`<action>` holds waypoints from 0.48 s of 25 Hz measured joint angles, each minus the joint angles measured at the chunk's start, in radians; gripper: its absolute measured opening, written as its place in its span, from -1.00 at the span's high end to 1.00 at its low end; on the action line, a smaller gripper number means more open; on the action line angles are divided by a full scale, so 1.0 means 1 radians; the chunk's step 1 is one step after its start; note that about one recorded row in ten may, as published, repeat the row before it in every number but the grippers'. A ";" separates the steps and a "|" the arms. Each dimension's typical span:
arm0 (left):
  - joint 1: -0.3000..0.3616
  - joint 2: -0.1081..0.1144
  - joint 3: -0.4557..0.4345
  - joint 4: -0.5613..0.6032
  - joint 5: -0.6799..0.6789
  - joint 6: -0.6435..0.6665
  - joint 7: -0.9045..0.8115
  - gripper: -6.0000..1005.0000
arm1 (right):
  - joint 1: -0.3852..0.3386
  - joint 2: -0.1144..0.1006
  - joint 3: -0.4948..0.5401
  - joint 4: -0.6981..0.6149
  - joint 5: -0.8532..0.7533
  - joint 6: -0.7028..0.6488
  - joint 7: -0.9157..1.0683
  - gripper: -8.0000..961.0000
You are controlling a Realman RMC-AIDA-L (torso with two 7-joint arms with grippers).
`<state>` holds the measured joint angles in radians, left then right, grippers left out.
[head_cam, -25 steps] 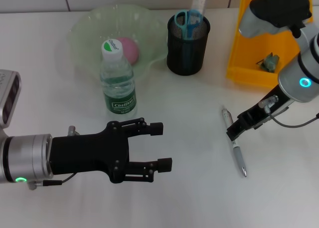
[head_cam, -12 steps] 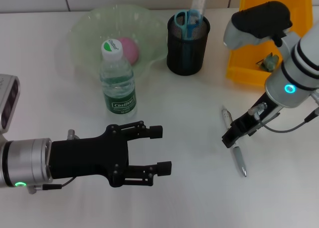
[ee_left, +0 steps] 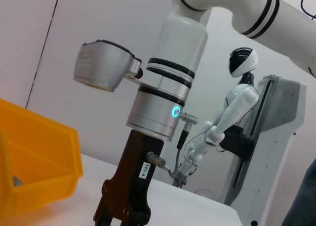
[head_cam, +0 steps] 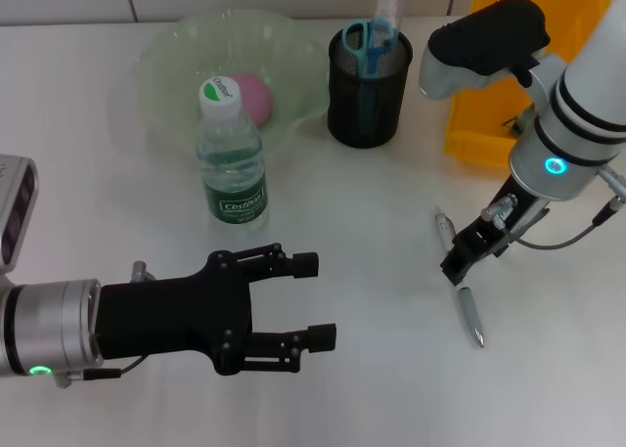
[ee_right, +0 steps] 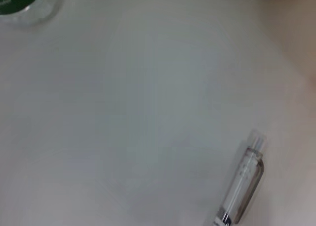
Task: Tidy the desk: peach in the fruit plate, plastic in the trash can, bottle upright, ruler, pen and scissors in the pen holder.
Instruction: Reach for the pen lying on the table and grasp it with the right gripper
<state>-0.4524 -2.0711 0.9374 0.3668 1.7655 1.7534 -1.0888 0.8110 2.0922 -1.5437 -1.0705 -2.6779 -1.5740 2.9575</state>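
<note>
Silver pen (head_cam: 458,276) lies on the tabletop (head_cam: 372,369), long axis running away from us – our right gripper (head_cam: 462,261) sits right over its middle, jaws part open; left gripper (head_cam: 303,300), jaws spread and empty, is well apart

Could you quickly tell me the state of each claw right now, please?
Left claw: open, empty, above the desk.
Right claw: down at the pen; part open, not holding it.

Right gripper (ee_left: 123,217) over white table (ee_left: 197,206), yellow bin (ee_left: 37,166), white humanoid robot (ee_left: 224,122)
</note>
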 joint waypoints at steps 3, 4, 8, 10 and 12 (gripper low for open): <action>0.000 0.000 0.000 -0.002 0.000 0.000 0.002 -0.69 | 0.013 0.000 -0.003 0.010 -0.001 0.003 0.000 -0.39; 0.001 0.000 0.001 -0.002 0.000 0.000 0.002 -0.69 | 0.014 0.000 -0.003 0.010 -0.001 0.005 0.000 -0.39; 0.002 0.000 0.008 -0.004 0.000 0.000 0.008 -0.69 | 0.016 0.000 -0.003 0.010 -0.001 0.015 0.000 -0.39; 0.003 0.000 0.009 -0.006 0.000 0.000 0.011 -0.69 | 0.016 0.000 -0.003 0.012 -0.001 0.024 0.000 -0.39; 0.003 0.000 0.010 -0.007 0.000 0.000 0.013 -0.69 | 0.014 0.000 -0.010 0.015 -0.002 0.040 0.000 -0.39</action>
<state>-0.4495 -2.0708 0.9471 0.3602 1.7654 1.7532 -1.0755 0.8247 2.0923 -1.5534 -1.0559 -2.6797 -1.5345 2.9576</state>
